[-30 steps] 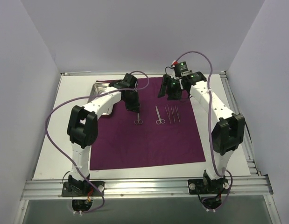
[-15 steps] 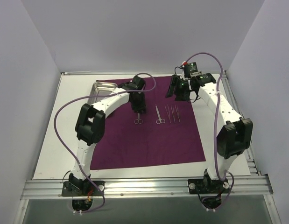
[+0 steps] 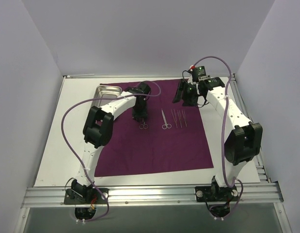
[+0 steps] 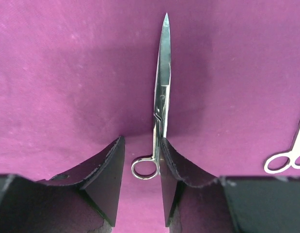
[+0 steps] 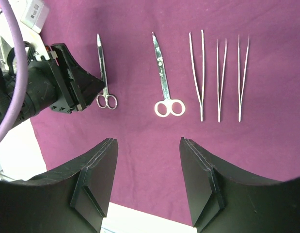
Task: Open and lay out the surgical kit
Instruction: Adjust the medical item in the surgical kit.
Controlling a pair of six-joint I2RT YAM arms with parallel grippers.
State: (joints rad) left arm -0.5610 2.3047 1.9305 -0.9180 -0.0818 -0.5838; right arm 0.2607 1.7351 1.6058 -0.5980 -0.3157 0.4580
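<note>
A white table (image 3: 55, 150) sits in a plain booth, under soft, even light. A pale back wall (image 3: 150, 34) rises at its far edge, a left wall (image 3: 19, 121) and right wall (image 3: 280, 97) at its sides. An aluminium rail (image 3: 154, 194) runs along the near edge.

The left arm (image 3: 99, 130) rises from its near-left base, bends at the elbow and reaches far and rightward, so that the left gripper (image 3: 141, 118) points straight down, low over the middle of the table, its two dark fingers (image 4: 108, 165) parted by a narrow gap. The right arm (image 3: 239, 138) runs up the right side and folds inward at the far end. The right gripper (image 3: 183, 97) hangs higher there, with its jaws spread wide.
</note>
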